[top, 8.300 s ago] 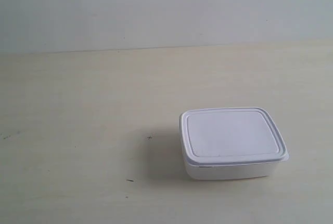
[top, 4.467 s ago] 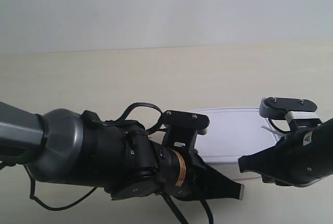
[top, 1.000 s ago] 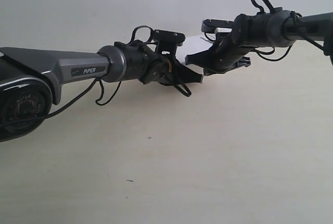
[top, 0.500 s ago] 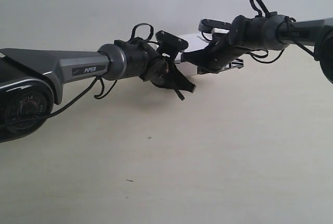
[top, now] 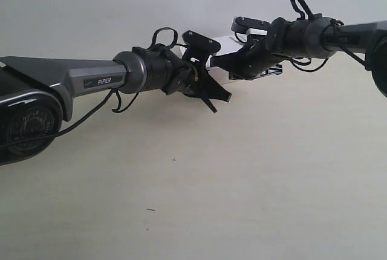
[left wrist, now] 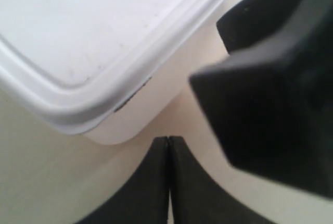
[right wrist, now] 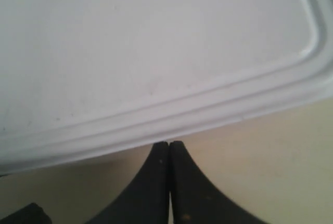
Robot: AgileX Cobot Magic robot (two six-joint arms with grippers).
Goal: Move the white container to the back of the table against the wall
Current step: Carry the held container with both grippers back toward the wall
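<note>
The white container (top: 226, 45) sits at the back of the table (top: 254, 175), by the wall (top: 91, 6), mostly hidden behind both arms. The gripper (top: 222, 97) of the arm at the exterior view's left hangs just in front of it. The gripper (top: 215, 60) of the arm at the exterior view's right lies against its front side. In the left wrist view my left gripper (left wrist: 168, 139) is shut and empty, a short way off a rounded corner of the container (left wrist: 99, 31). My right gripper (right wrist: 168, 144) is shut, tips at the lid rim of the container (right wrist: 156, 41).
In the left wrist view the other arm's black gripper body (left wrist: 270, 88) looms close beside my left gripper. A few tiny dark specks (top: 174, 159) mark the pale table in front of the arms.
The container has gone from the table's front right to the back by the wall. Over the last second both shut grippers edged further back, and the left-side wrist tilted.
</note>
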